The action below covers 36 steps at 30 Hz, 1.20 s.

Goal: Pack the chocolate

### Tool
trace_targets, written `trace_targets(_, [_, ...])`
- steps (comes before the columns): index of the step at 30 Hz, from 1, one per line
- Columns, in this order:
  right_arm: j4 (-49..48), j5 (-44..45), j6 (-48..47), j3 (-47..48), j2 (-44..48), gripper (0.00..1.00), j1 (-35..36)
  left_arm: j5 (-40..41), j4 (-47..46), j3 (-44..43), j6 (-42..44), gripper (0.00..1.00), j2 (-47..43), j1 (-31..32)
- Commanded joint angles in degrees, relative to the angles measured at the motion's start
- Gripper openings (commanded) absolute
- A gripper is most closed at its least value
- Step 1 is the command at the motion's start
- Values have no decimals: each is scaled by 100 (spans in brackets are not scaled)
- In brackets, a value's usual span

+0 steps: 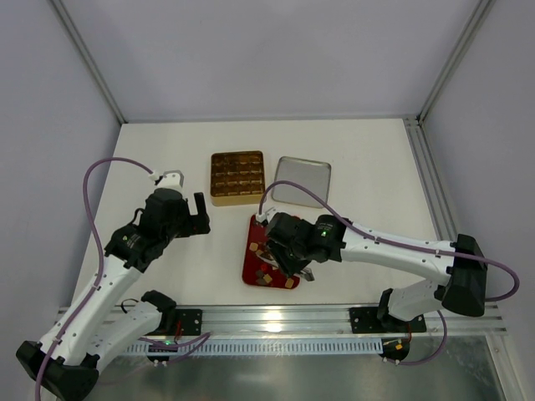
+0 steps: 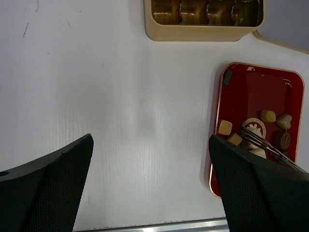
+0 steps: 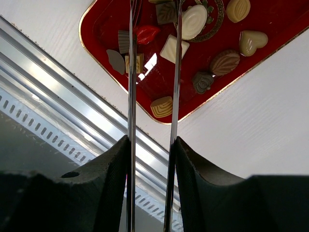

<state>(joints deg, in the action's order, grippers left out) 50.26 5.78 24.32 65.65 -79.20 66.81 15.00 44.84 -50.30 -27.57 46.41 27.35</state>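
The chocolate (image 3: 175, 48) lies in many little pieces in the red tray (image 3: 285, 17). Some are dark brown, some tan and some white. One is shaped like a heart and one like a leaf. The red tray sits on the white worktop (image 1: 368, 167), near the front edge.

The right claw (image 3: 152, 140) hangs over the red tray. It is squeezed partway shut on a pair of thin metal tweezers (image 3: 131, 72). The two shiny prongs stick out from between its fingers and reach over the pieces (one prong passes right by a red piece shaped like lips). In the left wrist view the tips are down among the pieces. I cannot tell if they are pinching one.

The left claw (image 2: 150, 140) is wide open and has nothing in it. It hangs over a bare bit of worktop, to the left of the red tray.

Farther back sits the gold box (image 2: 203, 33) with its small square holes. A flat silver lid (image 1: 301, 181) lies just beside it on the right.
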Motion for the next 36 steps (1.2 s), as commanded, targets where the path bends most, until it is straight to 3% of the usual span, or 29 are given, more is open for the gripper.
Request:
trace_targets(1, [-60,-16,-23,9,-60,43,61,82,-89,3,42,100,-1,-28])
trace_targets(20, [98,125,12,132,-140,35,78,82,-89,21,50,100,-18,-28])
trace_targets(36, [318,336,108,414,62,34,78,73,-98,21,41,100,-53,-28])
